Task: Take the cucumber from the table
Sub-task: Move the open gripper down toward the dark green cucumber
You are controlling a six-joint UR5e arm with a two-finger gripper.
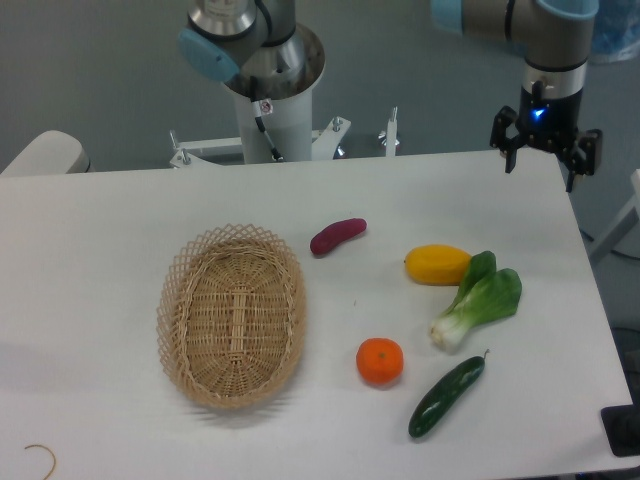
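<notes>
Hovering gripper [545, 152] spread wide, holding nothing — cucumber [446, 396] on table [120, 200], well apart.

From my remote station I saw the cucumber [446, 397] lying near the front right corner of the table [100, 240], with the orange [380, 361] just to its left. Behind them lay the bok choy [478, 301], touching the mango [437, 265]. The sweet potato [338, 236] sat mid-table, the basket [232, 316] left of it. The gripper [545, 158] hung over the back right corner.

The arm [510, 20] runs off the top edge; a hook [40, 458] is cut off bottom-left.
</notes>
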